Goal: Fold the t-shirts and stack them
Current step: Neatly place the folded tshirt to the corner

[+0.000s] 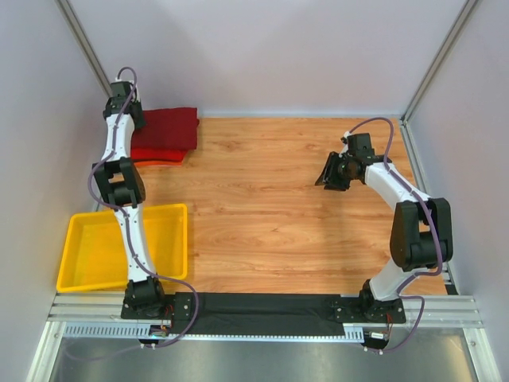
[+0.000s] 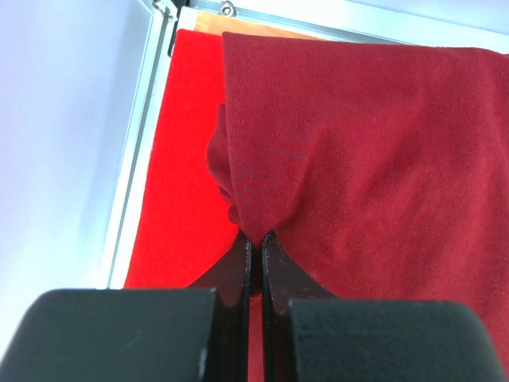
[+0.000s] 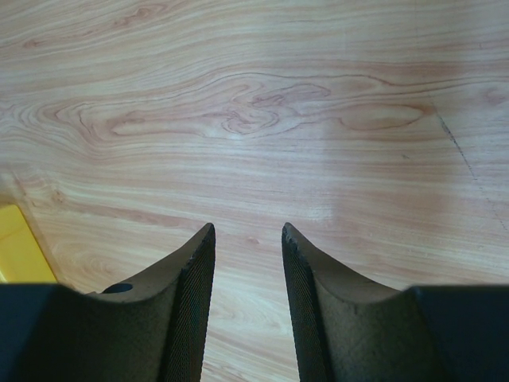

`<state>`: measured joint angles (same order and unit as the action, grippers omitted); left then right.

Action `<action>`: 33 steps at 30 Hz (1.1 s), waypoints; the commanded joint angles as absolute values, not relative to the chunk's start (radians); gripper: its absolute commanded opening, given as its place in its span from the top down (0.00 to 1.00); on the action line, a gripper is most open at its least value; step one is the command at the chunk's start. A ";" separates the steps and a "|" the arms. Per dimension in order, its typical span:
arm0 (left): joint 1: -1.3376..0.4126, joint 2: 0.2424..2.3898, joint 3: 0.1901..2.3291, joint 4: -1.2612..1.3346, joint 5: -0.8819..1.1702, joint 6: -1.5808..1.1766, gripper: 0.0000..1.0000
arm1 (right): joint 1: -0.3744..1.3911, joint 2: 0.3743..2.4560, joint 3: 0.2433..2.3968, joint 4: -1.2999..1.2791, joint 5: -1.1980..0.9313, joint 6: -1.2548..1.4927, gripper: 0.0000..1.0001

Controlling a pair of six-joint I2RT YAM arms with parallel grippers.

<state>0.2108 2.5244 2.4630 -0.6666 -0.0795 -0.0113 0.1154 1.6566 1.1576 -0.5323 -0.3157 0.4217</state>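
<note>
A folded dark maroon t-shirt (image 1: 169,127) lies on top of a brighter red t-shirt (image 1: 159,156) at the table's far left corner. In the left wrist view the maroon shirt (image 2: 382,143) covers most of the red one (image 2: 179,175). My left gripper (image 1: 131,111) (image 2: 256,239) is shut on a pinched fold of the maroon shirt's left edge, which rises into a peak at the fingertips. My right gripper (image 1: 332,173) (image 3: 248,231) is open and empty, held over bare wood at the right side of the table.
A yellow plastic tray (image 1: 95,239) sits at the near left beside the left arm's base; its corner shows in the right wrist view (image 3: 17,253). Grey walls and metal frame rails (image 2: 147,119) close off the back and left sides behind the shirts.
</note>
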 commanded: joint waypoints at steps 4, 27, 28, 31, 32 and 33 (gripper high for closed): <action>0.218 2.349 2.430 -0.627 -0.120 -0.046 1.00 | 0.120 1.615 1.157 -0.502 -0.302 0.416 0.59; 0.157 2.053 2.177 -0.716 0.081 -0.201 0.39 | 0.120 1.487 1.154 -0.604 -0.351 0.433 0.44; 0.143 2.031 2.148 -0.725 0.122 -0.209 0.40 | 0.123 1.474 1.158 -0.618 -0.354 0.430 0.39; 0.080 1.903 1.975 -0.686 0.254 -0.242 0.41 | 0.129 1.401 1.164 -0.673 -0.339 0.417 0.18; 0.060 1.825 1.927 -0.674 0.308 -0.251 0.39 | 0.133 1.350 1.163 -0.684 -0.322 0.414 0.14; 0.019 1.787 1.840 -0.661 0.330 -0.259 0.37 | 0.135 1.323 1.158 -0.704 -0.315 0.408 0.07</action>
<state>0.0917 1.9129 1.9675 -0.6746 0.1570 -0.2008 0.1219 1.4307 1.1427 -0.6479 -0.3290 0.4263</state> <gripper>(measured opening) 0.614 0.884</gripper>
